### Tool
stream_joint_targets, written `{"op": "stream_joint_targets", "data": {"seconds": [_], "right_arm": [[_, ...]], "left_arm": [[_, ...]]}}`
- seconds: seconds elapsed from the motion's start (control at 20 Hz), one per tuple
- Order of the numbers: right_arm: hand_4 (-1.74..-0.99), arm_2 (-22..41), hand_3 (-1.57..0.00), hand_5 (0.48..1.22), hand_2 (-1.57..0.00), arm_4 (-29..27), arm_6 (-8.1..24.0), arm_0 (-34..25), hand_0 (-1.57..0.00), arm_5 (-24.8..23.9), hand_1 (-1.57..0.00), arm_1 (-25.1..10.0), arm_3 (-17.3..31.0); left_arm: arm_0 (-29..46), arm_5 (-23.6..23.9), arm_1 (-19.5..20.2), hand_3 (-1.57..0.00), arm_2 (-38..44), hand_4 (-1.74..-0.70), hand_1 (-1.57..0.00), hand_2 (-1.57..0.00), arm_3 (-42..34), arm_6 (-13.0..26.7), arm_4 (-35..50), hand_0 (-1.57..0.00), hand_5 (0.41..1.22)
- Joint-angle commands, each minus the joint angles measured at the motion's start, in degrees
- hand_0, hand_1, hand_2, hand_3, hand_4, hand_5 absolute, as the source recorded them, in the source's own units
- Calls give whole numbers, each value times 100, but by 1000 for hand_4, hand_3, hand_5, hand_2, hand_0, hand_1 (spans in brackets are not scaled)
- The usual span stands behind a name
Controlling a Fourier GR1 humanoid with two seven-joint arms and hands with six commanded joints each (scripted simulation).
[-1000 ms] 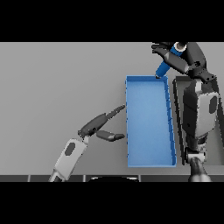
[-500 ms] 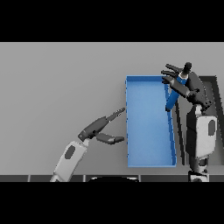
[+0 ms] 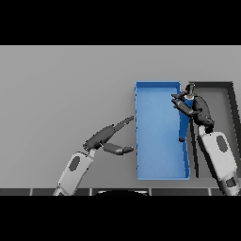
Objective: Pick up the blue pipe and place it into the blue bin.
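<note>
The blue bin (image 3: 157, 172) is a long open tray right of the table's centre. My right hand (image 3: 195, 109) hovers over its far right wall, fingers curled round the blue pipe (image 3: 184, 126). The pipe slants along the bin's length, its dark lower end down inside the bin close to the right wall. Its top end pokes out above the fingers. My left hand (image 3: 104, 137) rests open just left of the bin, fingers straight and pointing at the bin's left wall, thumb stretched out below them.
A dark tray (image 3: 229, 94) stands directly right of the blue bin, partly covered by my right forearm. Bare grey table stretches to the left and behind.
My right hand has come down and toward me from the bin's far right corner, lowering the pipe along the bin's right wall. The left hand has barely shifted.
</note>
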Motion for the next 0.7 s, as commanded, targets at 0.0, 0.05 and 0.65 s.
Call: {"op": "stream_joint_targets", "data": {"seconds": [0.0, 0.05, 0.65], "right_arm": [[-1678, 242, -788, 1221, -1339, -103, -54, 42, -1465, -156, -1336, -121, -13], [-1592, 489, -630, 1221, -1071, -253, 30, 3, -1172, -251, -1069, -272, 101], [-1063, 3150, -42, 846, -73, -1546, 28, -1205, -80, -13, -73, -1834, 550]], "left_arm": [[-6, 9, 13, 1, 8, -882, 1, 1, -9, -70, -5, 1, 421], [4, 11, 11, 1, 10, -881, 1, 1, 10, -110, -1, 1, 422], [67, 44, -37, 1, -37, -885, 1, 1, -131, 38, 15, 1, 427]]}}
